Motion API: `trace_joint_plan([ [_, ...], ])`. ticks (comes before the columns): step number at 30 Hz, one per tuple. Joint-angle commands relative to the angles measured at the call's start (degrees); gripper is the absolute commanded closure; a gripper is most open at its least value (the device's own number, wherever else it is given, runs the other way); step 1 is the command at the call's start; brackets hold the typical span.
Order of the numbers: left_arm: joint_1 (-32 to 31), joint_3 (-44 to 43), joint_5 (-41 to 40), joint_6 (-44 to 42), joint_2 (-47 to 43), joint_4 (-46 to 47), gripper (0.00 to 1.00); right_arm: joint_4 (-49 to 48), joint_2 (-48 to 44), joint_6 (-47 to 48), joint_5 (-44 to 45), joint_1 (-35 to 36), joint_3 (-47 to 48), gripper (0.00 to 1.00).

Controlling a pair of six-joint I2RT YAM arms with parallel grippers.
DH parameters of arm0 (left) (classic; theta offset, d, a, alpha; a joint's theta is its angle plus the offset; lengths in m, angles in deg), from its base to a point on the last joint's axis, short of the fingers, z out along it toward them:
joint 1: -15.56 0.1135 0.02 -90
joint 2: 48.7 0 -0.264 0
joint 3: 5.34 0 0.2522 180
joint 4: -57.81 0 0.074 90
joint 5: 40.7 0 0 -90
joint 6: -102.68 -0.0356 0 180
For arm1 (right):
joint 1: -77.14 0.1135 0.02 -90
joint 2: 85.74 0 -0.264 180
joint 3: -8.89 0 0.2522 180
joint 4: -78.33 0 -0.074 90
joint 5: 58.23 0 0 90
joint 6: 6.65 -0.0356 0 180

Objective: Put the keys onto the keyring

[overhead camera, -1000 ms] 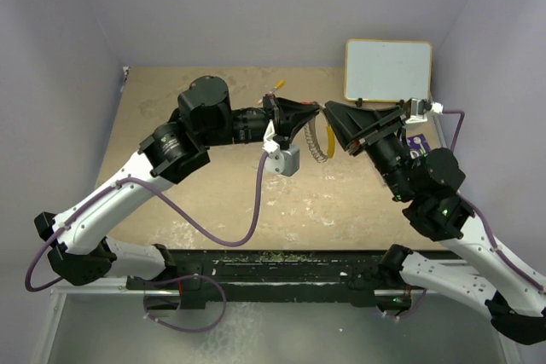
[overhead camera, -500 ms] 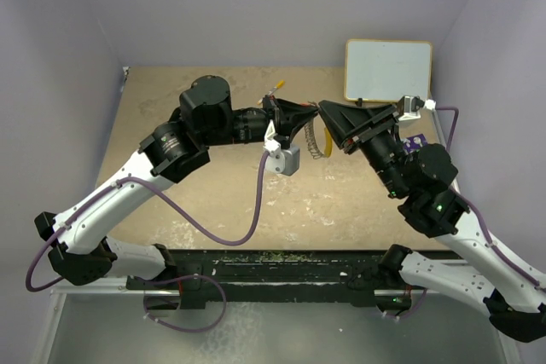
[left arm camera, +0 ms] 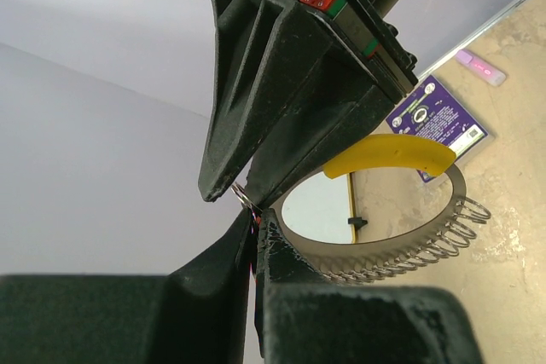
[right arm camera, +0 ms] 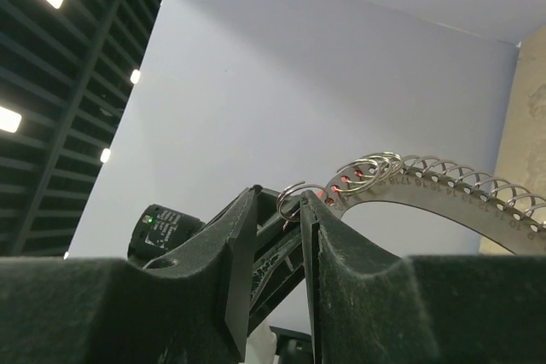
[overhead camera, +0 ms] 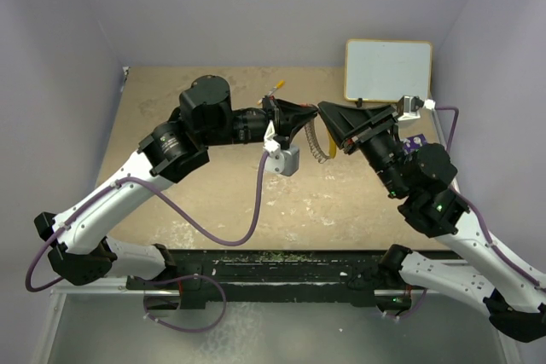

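Note:
The keyring [overhead camera: 322, 147], a flat metal arc with a yellow segment [overhead camera: 330, 137] and many small wire loops, hangs in the air between my two grippers. My left gripper [overhead camera: 309, 115] is shut on one end of it; in the left wrist view the jaws [left arm camera: 256, 216] pinch the band [left arm camera: 401, 249] with a sliver of red in the pinch. My right gripper [overhead camera: 326, 113] faces it tip to tip. In the right wrist view its fingers [right arm camera: 281, 206] stand slightly apart around a small split ring [right arm camera: 293, 196] at the band's end [right arm camera: 444, 185]. The keys themselves are hidden.
A whiteboard [overhead camera: 388, 70] leans at the back right. A purple card [overhead camera: 415, 139] lies on the table under the right arm. A yellow-tipped marker [overhead camera: 275, 88] lies behind the left gripper. A pink item [left arm camera: 479, 67] lies by the wall.
My right gripper moved a little left and down toward the left gripper, closing the gap at the ring's end. The left arm has stayed still.

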Motion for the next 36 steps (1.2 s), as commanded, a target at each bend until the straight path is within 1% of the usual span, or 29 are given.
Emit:
trace_joint_plan([
  [1, 0.0, -2.1, 2.7, -1.7, -1.1, 0.3, 0.97, -3.0, 0.0, 0.7, 1.1, 0.1, 2.4, 0.69],
  [10, -0.2, -2.1, 4.7, -6.1, -1.5, -2.3, 0.97, -4.5, 2.1, -0.8, 1.2, 0.0, 3.3, 0.71],
  [14, -0.2, -2.0, 5.4, -7.2, -1.8, -3.4, 0.97, -5.2, 2.2, -1.3, 1.7, 0.1, 3.1, 0.85],
  [16, -0.2, -2.0, 5.8, -7.5, -1.9, -3.8, 0.97, -5.5, 2.0, -1.6, 2.3, 0.0, 2.5, 0.9],
  [19, -0.2, -1.9, 6.1, -8.0, -2.0, -4.4, 0.97, -5.7, 1.4, -2.0, 3.1, 0.0, 2.0, 1.0],
  [26, -0.3, -1.0, 5.3, -9.3, -2.3, -4.8, 0.97, -7.3, 0.1, -2.7, 4.6, 0.0, 0.5, 1.0],
  [29, -0.3, 0.5, 3.8, -10.8, -2.8, -3.5, 0.97, -7.8, -0.5, -3.8, 5.0, 0.0, -0.1, 1.0],
  [33, -0.2, 3.7, 0.7, -11.4, -3.4, 2.6, 0.97, -9.9, -1.3, -6.8, 5.3, 0.0, -1.4, 1.0],
  [36, -0.2, 6.3, -0.9, -12.2, -3.7, 7.2, 0.97, -13.1, -1.7, -11.2, 5.5, 0.0, -5.3, 1.0],
])
